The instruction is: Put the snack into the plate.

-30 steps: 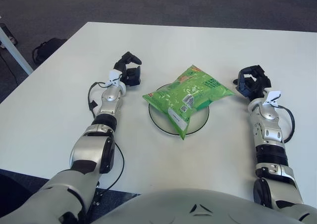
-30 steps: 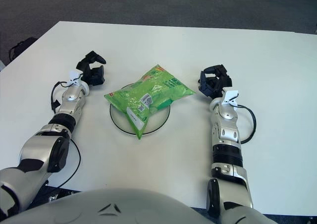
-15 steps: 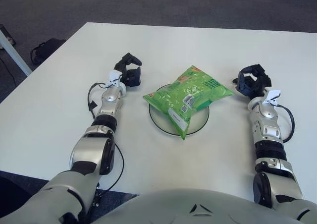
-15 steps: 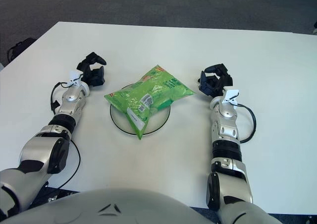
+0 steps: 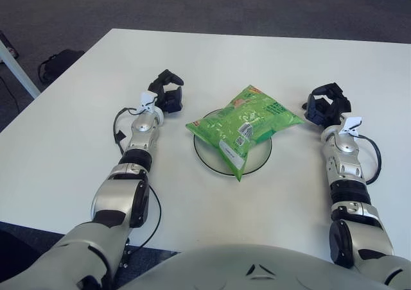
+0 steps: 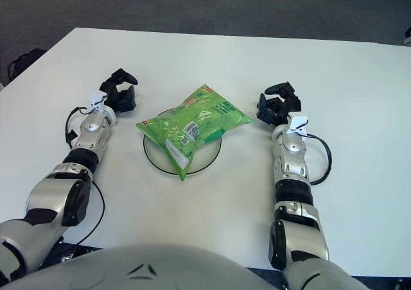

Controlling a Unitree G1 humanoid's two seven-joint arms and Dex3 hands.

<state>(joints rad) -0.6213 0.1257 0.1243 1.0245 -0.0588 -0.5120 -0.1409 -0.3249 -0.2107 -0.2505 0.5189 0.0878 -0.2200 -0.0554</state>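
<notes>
A green snack bag (image 5: pixel 244 124) lies across a white round plate (image 5: pixel 258 163) in the middle of the white table; it overhangs the rim toward the right and the front. My left hand (image 5: pixel 166 92) rests on the table to the left of the plate, fingers relaxed and empty. My right hand (image 5: pixel 327 106) rests on the table just right of the bag's far corner, fingers relaxed and empty. Neither hand touches the bag.
The white table (image 5: pixel 257 59) stretches beyond the plate to a far edge, with dark carpet behind. A black bag (image 5: pixel 58 63) lies on the floor at the left. A white table leg (image 5: pixel 16 65) stands at the far left.
Both hands stay beside the plate. The right forearm has shifted slightly. The bag has not moved.
</notes>
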